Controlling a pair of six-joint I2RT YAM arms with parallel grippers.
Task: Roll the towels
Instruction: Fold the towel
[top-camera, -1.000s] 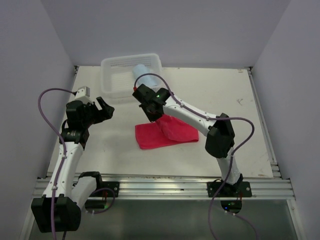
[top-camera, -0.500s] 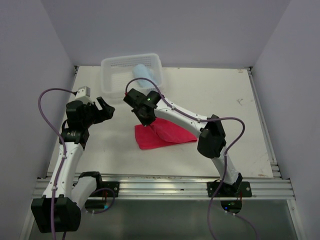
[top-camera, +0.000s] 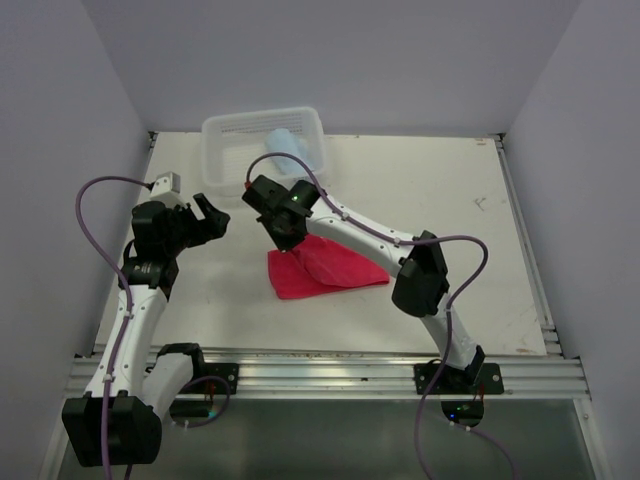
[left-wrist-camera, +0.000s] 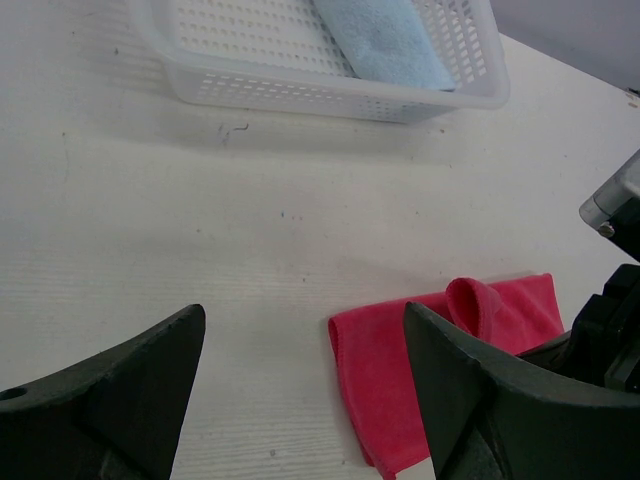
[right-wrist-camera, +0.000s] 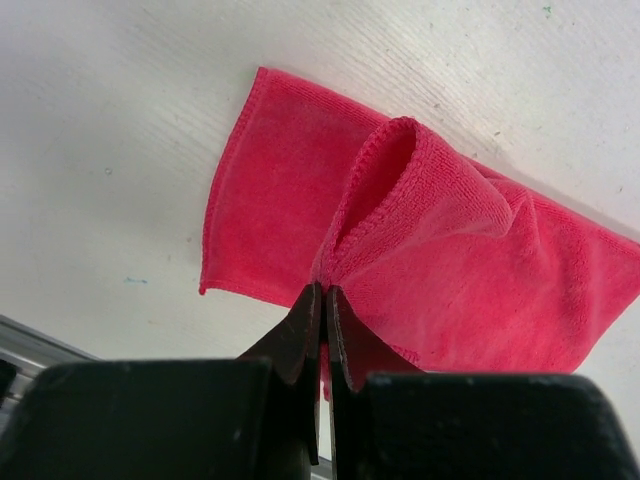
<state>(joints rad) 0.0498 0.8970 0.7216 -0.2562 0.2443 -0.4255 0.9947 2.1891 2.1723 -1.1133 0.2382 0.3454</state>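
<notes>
A: Between the tips of the right gripper (right-wrist-camera: 322, 292), which is closed down to a sliver, a raised fold of the red towel (right-wrist-camera: 270, 190) is pinched. The rest lies flat on the counter (right-wrist-camera: 120, 120) just beyond.

B: Its long axis?

A: Crosswise, mostly off to that gripper's right. The right arm stretches low over it and is clearly nearer. The left gripper (left-wrist-camera: 300, 318) hangs wide open and empty, the towel ahead of it, apart.
</notes>
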